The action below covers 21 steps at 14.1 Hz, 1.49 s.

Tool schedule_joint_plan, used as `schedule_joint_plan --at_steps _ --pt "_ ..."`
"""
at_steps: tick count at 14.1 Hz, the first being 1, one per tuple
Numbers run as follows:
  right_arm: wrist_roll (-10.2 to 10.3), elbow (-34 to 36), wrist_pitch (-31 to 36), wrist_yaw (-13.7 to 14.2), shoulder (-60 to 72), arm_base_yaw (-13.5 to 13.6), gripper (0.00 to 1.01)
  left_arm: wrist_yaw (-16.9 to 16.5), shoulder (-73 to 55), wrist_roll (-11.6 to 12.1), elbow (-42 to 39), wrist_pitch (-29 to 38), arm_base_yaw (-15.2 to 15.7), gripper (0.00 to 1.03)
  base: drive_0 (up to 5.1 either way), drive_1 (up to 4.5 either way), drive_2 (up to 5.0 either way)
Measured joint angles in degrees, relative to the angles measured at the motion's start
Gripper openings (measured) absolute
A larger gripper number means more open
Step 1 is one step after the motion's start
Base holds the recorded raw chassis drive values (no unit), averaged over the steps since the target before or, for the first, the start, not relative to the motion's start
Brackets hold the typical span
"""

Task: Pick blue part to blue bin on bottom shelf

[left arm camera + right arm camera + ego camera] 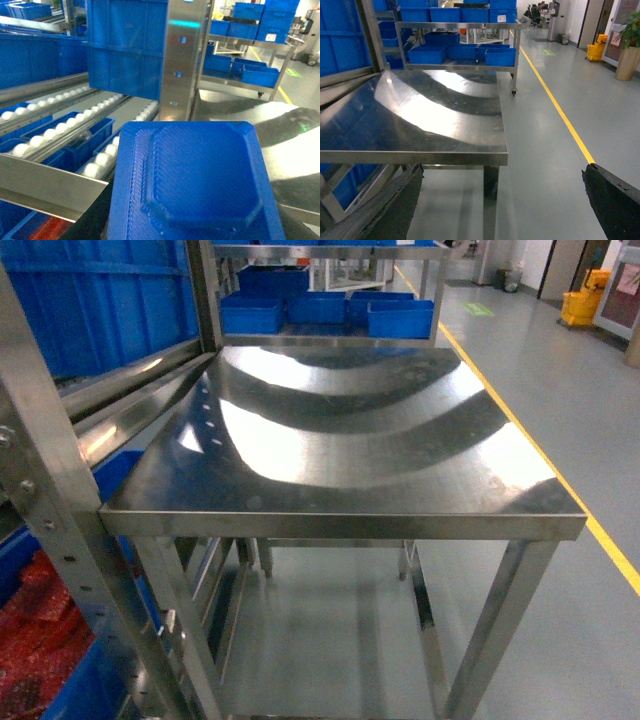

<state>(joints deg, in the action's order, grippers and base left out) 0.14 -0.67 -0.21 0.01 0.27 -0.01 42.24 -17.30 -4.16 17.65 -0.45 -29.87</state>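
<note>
Blue part (195,185): fills the near left wrist view, apparently carried; left claw itself hidden, so I cannot tell its grip.
Right gripper (502,200): spread wide, empty.
Bottom shelf (75,135): below the roller tier just beyond the part.
Advice: lower slowly over the rail (50,187), release only above a blue bin (80,145).

Blue part (197,182) filling the foreground, roller rails (60,132) and blue bin (125,50) behind.

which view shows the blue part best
The left wrist view: the blue part fills the lower frame, its raised octagonal face and smooth surface plain, apparently held in the left gripper. The head and right wrist views do not show it at all.
</note>
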Motion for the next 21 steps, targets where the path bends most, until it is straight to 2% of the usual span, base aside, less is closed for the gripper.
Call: schedule_joint_plan --at_steps 21 --pt "0.0 0.0 -0.1 0.0 0.0 0.0 0.98 0.2 0.1 0.0 0.0 0.0 0.0 0.43 -4.8 1.69 3.3"
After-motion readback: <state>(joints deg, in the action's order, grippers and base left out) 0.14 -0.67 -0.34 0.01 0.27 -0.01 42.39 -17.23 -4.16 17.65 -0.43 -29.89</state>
